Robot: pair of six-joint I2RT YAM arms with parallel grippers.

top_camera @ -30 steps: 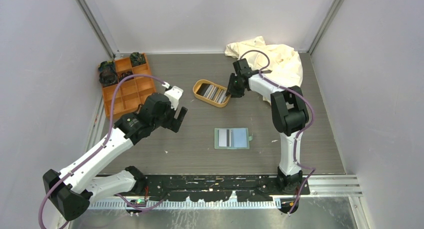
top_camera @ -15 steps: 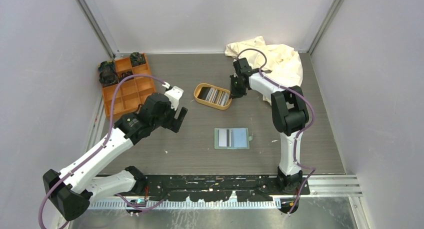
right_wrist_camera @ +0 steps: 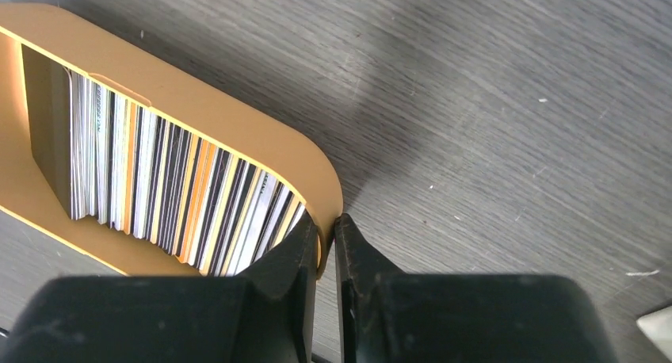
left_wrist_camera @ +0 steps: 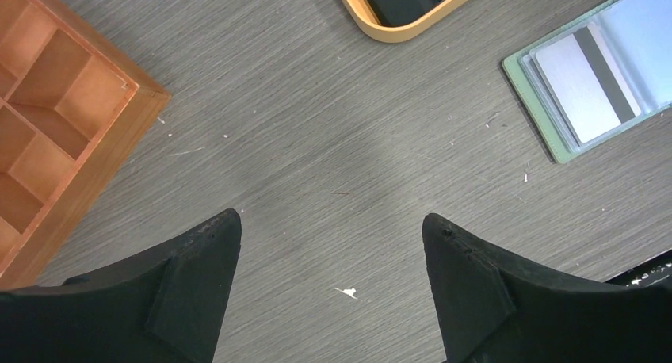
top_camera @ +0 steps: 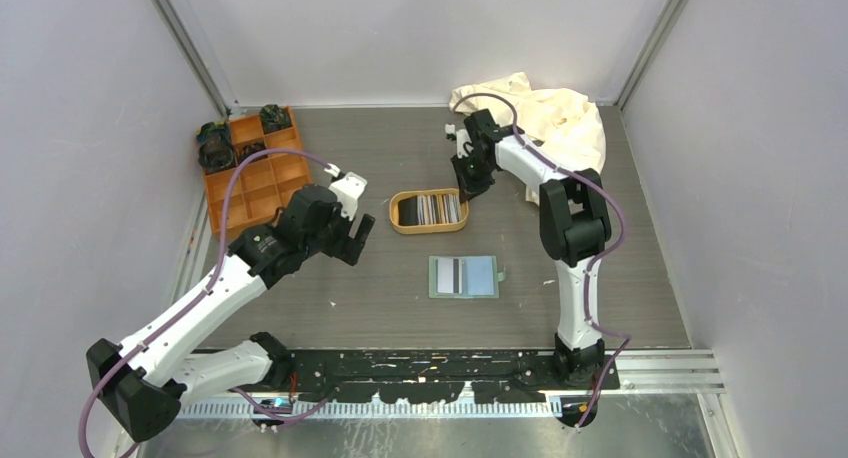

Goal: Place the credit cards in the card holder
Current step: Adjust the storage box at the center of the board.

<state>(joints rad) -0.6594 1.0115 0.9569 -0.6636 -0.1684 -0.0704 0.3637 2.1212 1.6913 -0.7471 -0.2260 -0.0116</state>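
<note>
Pinching the thin rim of the tan tray [right_wrist_camera: 182, 101] in the clamped right gripper [right_wrist_camera: 326, 224], above the open card holder [top_camera: 464, 276] at mid-frame, with left gripper [left_wrist_camera: 330, 219] spread wide, risking slippage, tipping and spilling its upright credit cards [right_wrist_camera: 174, 196].

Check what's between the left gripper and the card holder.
Only bare table between left gripper and card holder; clearest in the left wrist view.
</note>
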